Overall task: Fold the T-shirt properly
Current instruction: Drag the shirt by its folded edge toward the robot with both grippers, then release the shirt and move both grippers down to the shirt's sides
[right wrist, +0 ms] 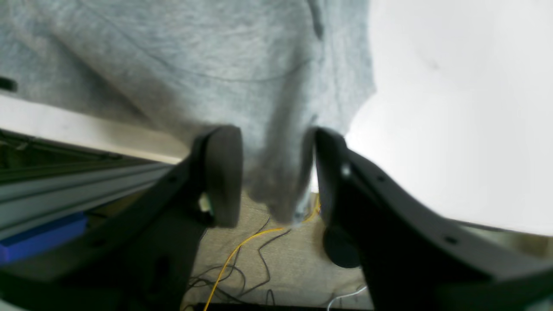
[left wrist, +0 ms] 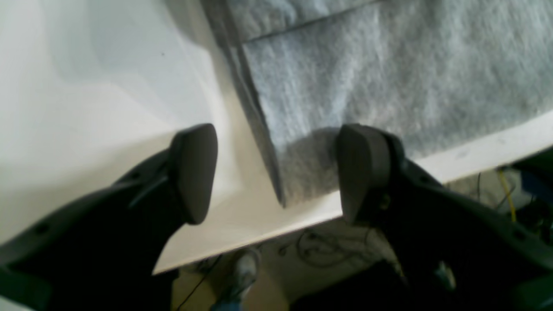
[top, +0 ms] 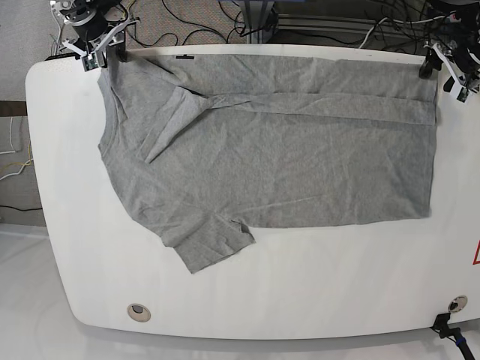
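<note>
A grey T-shirt [top: 270, 157] lies spread on the white table [top: 300, 285]; its far long edge is folded inward in a narrow band, and one sleeve [top: 206, 244] points toward the front. At the far right corner, my left gripper [left wrist: 278, 172] [top: 444, 69] is open, its fingers [left wrist: 194, 172] astride the shirt's corner [left wrist: 302, 172] at the table edge. My right gripper [right wrist: 272, 172] [top: 101, 56] stands open at the far left corner, where a bunch of shirt fabric [right wrist: 276, 181] hangs over the table edge between its fingers, unpinched.
Beyond the far table edge run cables [top: 187, 30], a yellow wire [right wrist: 233, 255] and an aluminium rail [right wrist: 65, 181]. Two round fittings [top: 137, 311] [top: 456, 303] sit near the table's front edge. A red mark [top: 475, 255] shows at the right edge.
</note>
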